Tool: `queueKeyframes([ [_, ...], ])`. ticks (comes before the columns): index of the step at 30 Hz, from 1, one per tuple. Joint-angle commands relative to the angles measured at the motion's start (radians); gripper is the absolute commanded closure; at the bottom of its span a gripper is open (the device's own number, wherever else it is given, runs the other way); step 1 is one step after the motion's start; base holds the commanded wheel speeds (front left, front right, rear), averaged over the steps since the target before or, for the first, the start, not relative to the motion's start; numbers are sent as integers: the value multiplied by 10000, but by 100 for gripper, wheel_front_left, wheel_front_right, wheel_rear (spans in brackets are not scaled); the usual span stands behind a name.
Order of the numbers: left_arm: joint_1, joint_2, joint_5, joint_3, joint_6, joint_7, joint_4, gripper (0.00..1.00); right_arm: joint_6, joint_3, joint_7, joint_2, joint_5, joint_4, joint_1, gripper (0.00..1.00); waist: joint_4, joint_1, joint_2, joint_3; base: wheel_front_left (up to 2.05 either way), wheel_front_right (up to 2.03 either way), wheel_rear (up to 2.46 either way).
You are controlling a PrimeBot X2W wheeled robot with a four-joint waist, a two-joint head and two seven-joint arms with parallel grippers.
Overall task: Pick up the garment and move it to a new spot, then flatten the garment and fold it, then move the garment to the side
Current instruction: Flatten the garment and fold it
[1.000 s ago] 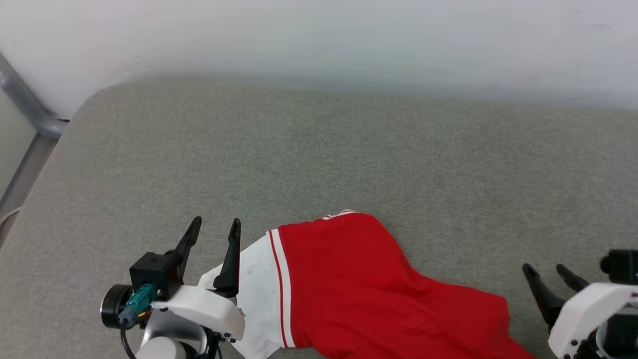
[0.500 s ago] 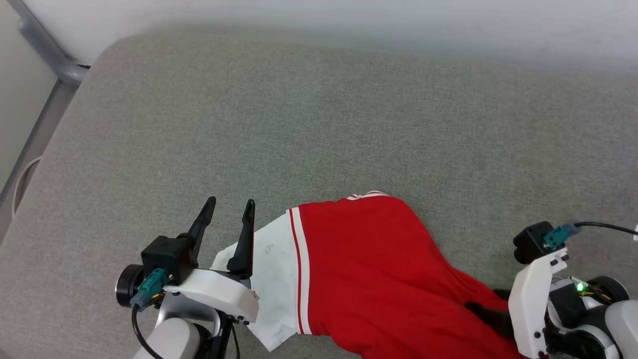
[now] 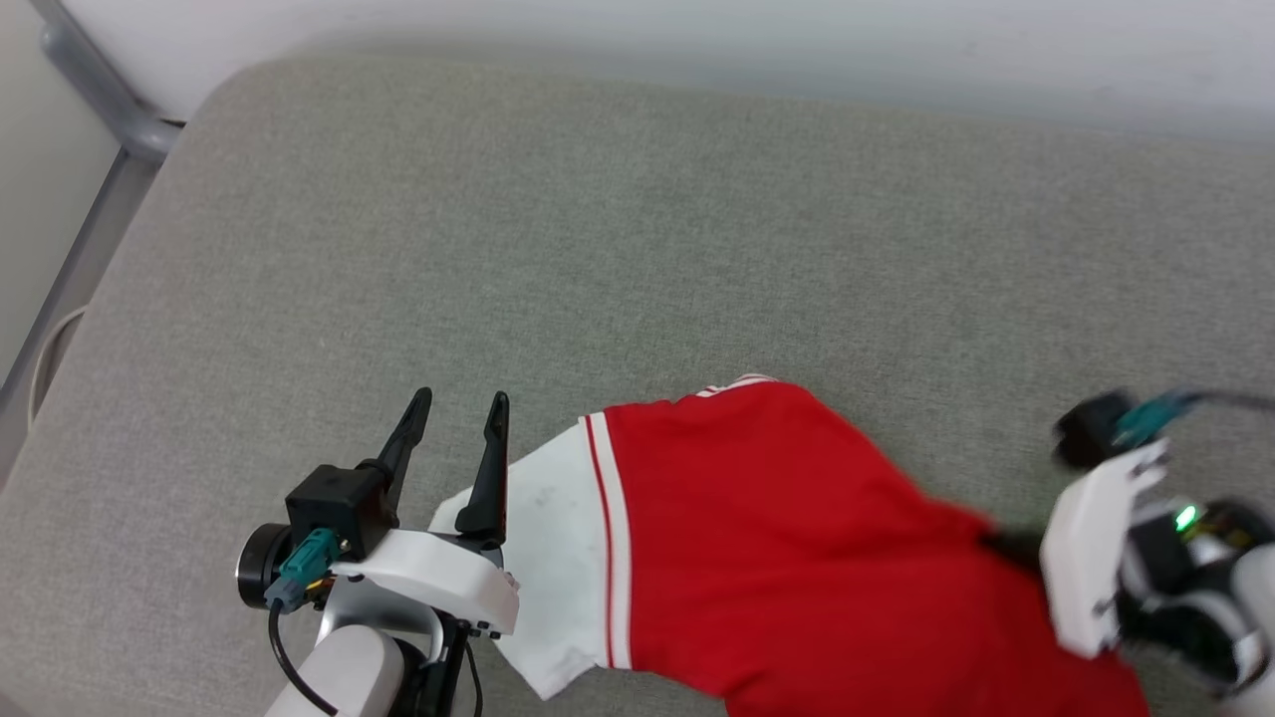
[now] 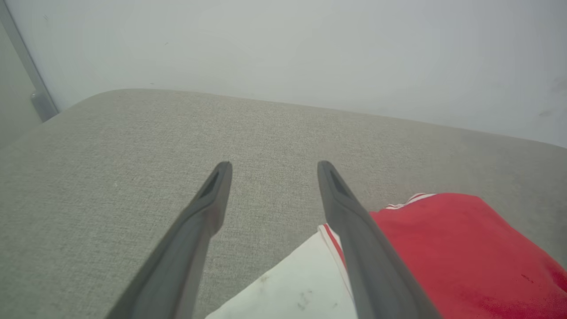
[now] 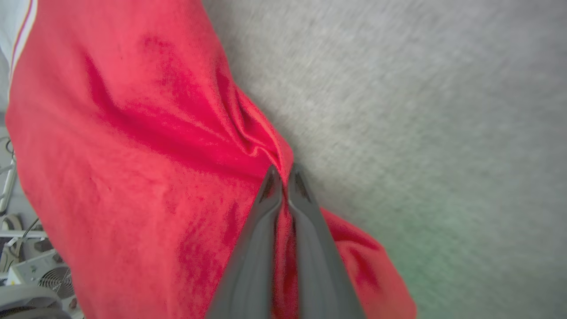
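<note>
Grey woven upholstery (image 3: 637,229) runs back to a pale wall (image 3: 697,40), and the red jersey (image 3: 797,538) lies rumpled on it between the two grippers. The left gripper (image 3: 460,396) has its fingers spread wide with nothing between them. The jersey's white sleeve (image 3: 553,528), edged with red-and-white stripes, lies just to its right and is partly hidden behind its right finger in the left wrist view. The right gripper (image 5: 283,170) is pinched tight on a bunched ridge of red cloth at the jersey's edge. Folds fan out from its fingertips to its left, with bare upholstery to its right. That gripper is blurred in the head view.
</note>
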Motion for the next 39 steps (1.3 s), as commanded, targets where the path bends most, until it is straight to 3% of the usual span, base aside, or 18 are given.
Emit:
queueKeyframes([
  [1, -12, -10, 12, 10, 8, -42, 18, 0, -21, -264, -221, -155, -102, 6, -364, 100, -79, -1, -1, -132, 0, 0, 0],
  [10, 293, 98, -50, -7, 99, 7, 26, 0, -19, -2692, -1272, -347, -1125, 581, -1404, 100, -550, -1, -1, -701, 0, 0, 0],
  [14, 455, 123, -88, -36, 157, 58, -27, 0, -16, -4155, -1383, 305, -1796, 1029, -431, 100, -747, -1, -1, -904, 0, 0, 0],
  [18, 611, 197, -170, -33, 192, 155, -56, 0, -16, -5397, -1622, 1354, -2145, 1207, 1040, 100, -972, -1, -1, -1056, 0, 0, 0],
  [23, 729, 320, -179, -19, 273, 309, -159, 0, -16, -5931, -2091, 2578, -2425, 1440, 2486, 100, -1239, -1, -1, -1168, 0, 0, 0],
  [24, 754, 357, -187, -7, 275, 344, -189, 0, -16, -5935, -2251, 2765, -2483, 1412, 2600, 90, -1297, -1, -1, -1177, 0, 0, 0],
  [25, 776, 388, -192, -6, 299, 380, -218, 0, -15, -5948, -2423, 2944, -2496, 1387, 2676, 51, -1344, -1, -1, -1197, 0, 0, 0],
  [26, 791, 419, -193, -16, 307, 405, -243, 0, -15, -5970, -2618, 3080, -2566, 1350, 2736, 0, -1371, -1, -1, -1215, 0, 0, 0],
  [36, 977, 582, -260, -85, 363, 623, -384, 0, -16, -6146, -6416, 3780, -3741, -55, 2733, 0, -1409, -1, -1, -1523, 0, 0, 0],
  [39, 1024, 625, -261, -65, 407, 635, -409, 0, -15, -6006, -7008, 3918, -3962, -361, 2831, 0, -1419, -1, -1, -1576, 0, 0, 0],
])
